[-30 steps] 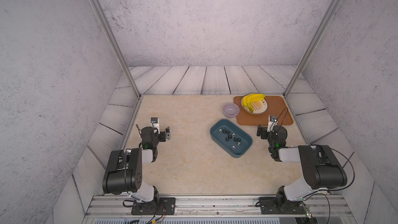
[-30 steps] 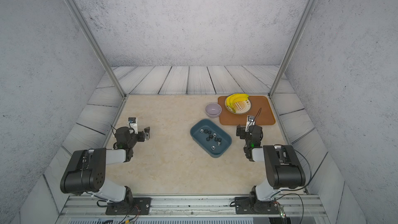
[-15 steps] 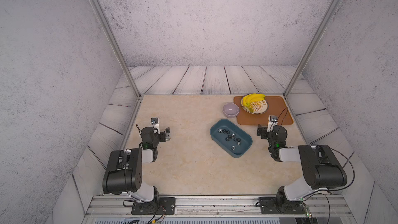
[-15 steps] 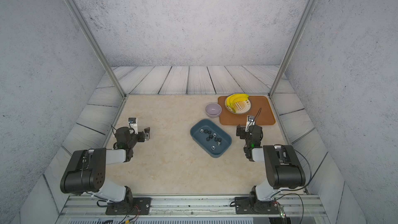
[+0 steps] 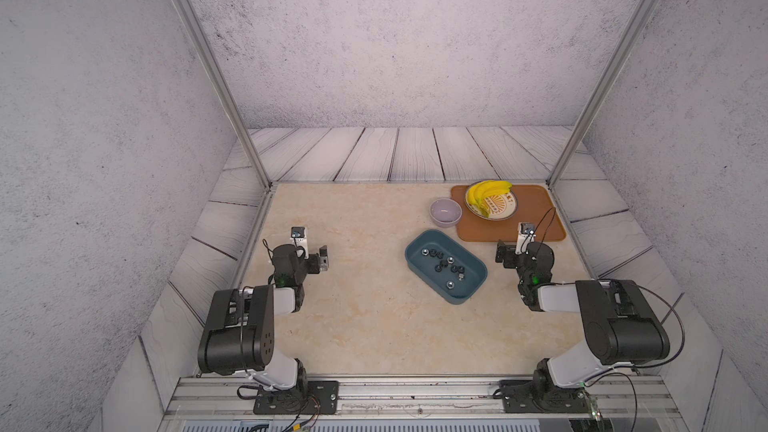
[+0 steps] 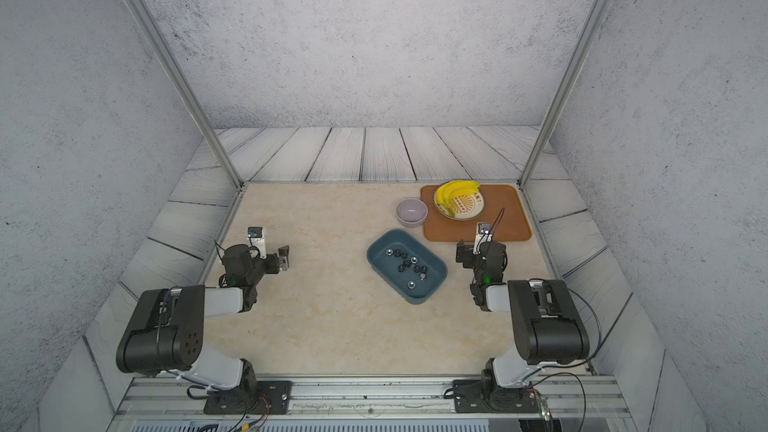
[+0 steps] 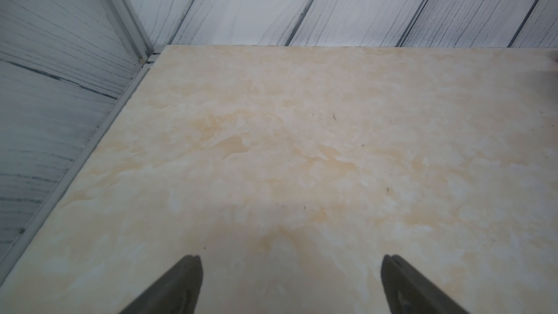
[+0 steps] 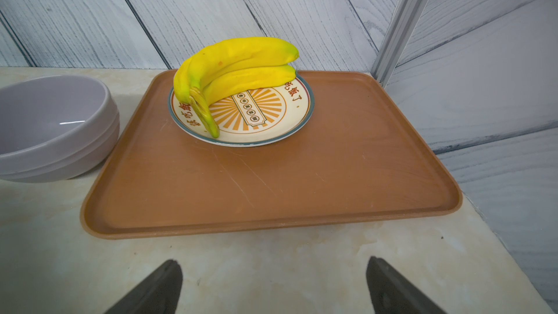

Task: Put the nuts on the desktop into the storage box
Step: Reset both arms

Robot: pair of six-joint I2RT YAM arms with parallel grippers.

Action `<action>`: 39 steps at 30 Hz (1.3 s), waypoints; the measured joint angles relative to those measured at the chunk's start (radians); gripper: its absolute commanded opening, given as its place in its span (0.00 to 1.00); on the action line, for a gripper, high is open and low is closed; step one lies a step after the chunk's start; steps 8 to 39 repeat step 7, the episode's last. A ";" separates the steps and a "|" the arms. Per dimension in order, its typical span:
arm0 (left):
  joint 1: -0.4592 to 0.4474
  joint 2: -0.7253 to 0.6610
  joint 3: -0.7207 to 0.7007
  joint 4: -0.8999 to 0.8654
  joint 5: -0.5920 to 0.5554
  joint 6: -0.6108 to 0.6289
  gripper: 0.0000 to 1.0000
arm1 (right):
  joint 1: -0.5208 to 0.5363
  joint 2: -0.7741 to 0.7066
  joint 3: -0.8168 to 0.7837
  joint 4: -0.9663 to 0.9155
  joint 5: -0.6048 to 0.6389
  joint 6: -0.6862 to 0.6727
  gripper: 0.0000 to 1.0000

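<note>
The nuts, about eight small dark and silvery pieces, lie scattered on the floor of the storage box; they are too small to tell which way each faces. The box sits flat and open side up on the desktop, its long axis running diagonally from the end near the lilac bowl toward the right arm's side; just beyond it lies the orange-brown tray. No nut shows on the bare marble in any view, so the collecting step looks finished. What is left is probably a last check of the surface, not another pick. The left gripper hangs over empty desktop with jaws spread wide and nothing between them; the right gripper, beside the box and facing the tray, is equally wide and empty.
</note>
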State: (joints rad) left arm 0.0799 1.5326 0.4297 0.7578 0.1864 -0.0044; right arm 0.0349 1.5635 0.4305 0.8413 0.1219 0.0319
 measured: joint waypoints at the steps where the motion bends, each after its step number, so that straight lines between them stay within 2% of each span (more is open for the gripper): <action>1: -0.002 0.000 0.001 0.000 -0.002 0.000 0.98 | 0.000 0.000 0.000 0.000 0.000 0.000 0.99; 39: -0.004 0.000 0.002 0.000 -0.004 0.000 0.98 | 0.000 0.000 0.000 0.000 0.000 0.000 0.99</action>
